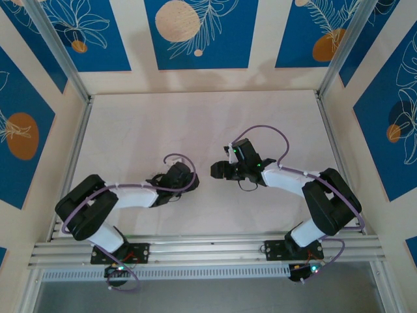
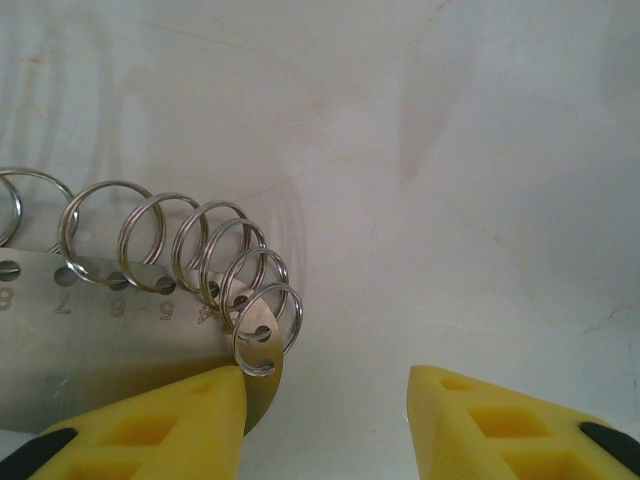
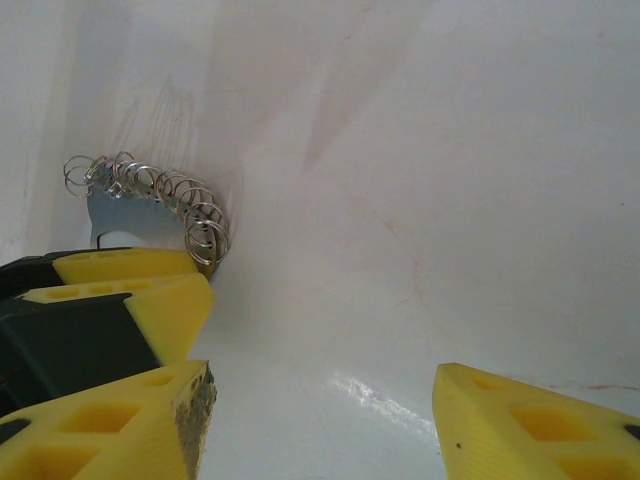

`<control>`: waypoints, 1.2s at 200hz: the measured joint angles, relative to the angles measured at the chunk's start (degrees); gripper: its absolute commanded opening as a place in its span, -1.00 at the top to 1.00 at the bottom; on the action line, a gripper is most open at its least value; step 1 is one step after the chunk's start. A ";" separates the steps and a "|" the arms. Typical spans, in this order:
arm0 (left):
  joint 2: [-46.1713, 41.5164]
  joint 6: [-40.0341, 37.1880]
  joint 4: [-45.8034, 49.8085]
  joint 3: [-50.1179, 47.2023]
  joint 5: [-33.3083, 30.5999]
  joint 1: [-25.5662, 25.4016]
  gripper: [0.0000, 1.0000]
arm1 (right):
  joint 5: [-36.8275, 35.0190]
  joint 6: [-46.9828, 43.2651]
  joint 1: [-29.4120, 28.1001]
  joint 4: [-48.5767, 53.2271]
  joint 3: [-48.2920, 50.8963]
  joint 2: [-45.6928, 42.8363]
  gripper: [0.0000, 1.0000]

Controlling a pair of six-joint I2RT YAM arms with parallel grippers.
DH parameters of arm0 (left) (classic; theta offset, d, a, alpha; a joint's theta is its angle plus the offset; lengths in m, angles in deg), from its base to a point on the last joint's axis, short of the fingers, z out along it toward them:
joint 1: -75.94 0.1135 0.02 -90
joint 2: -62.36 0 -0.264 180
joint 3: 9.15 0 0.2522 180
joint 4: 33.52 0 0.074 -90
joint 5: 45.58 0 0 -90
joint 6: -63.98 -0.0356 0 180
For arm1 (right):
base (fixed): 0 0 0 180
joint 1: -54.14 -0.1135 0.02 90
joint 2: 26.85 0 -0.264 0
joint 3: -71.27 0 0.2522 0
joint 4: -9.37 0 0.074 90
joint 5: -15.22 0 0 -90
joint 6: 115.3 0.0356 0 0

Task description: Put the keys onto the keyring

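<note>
Well, the left gripper (image 2: 326, 380) has its jaws apart at the bottom of its wrist view. The yellow finger (image 2: 170, 425) at lower left touches the edge of the keyring (image 2: 130, 345), a numbered metal plate strung with split rings. The right gripper (image 3: 322, 378) is apart too, with nothing between its jaws, above the pale worktop (image 3: 450, 200).

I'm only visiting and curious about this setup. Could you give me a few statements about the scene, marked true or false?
1. A metal plate carries a row of wire rings. True.
2. The right tool is clamped on the plate. False: its fingers stand apart over bare table.
3. Numbers are stamped beside the plate's holes. True.
4. The table is dark green. False: it is whitish.
</note>
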 measured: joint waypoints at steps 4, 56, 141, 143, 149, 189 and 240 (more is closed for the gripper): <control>0.00 -0.09 0.00 0.04 0.00 0.00 0.08 | 0.00 0.00 -0.02 0.00 0.00 0.00 -0.22; 0.96 -1.51 -1.22 1.14 0.02 0.15 0.08 | 0.00 0.00 -0.02 0.02 0.00 -0.02 -0.22; -2.01 -1.88 -2.40 -1.60 0.02 0.15 0.08 | 0.00 0.00 -0.02 0.02 0.02 -0.02 -0.22; -2.19 -1.90 -2.43 -1.66 0.04 0.15 0.08 | 0.00 0.00 -0.02 0.02 0.02 -0.02 -0.22; -2.71 -1.88 -2.40 -1.81 0.02 0.15 0.08 | 0.00 0.00 -0.02 0.02 0.02 -0.02 -0.22; -3.69 -1.88 -2.19 -1.99 0.00 0.15 0.08 | 0.00 0.00 -0.02 0.02 0.02 -0.02 -0.22; -2.14 -1.25 -2.12 -1.99 0.00 0.15 0.08 | 0.00 -0.02 -0.02 0.02 0.02 -0.02 -0.22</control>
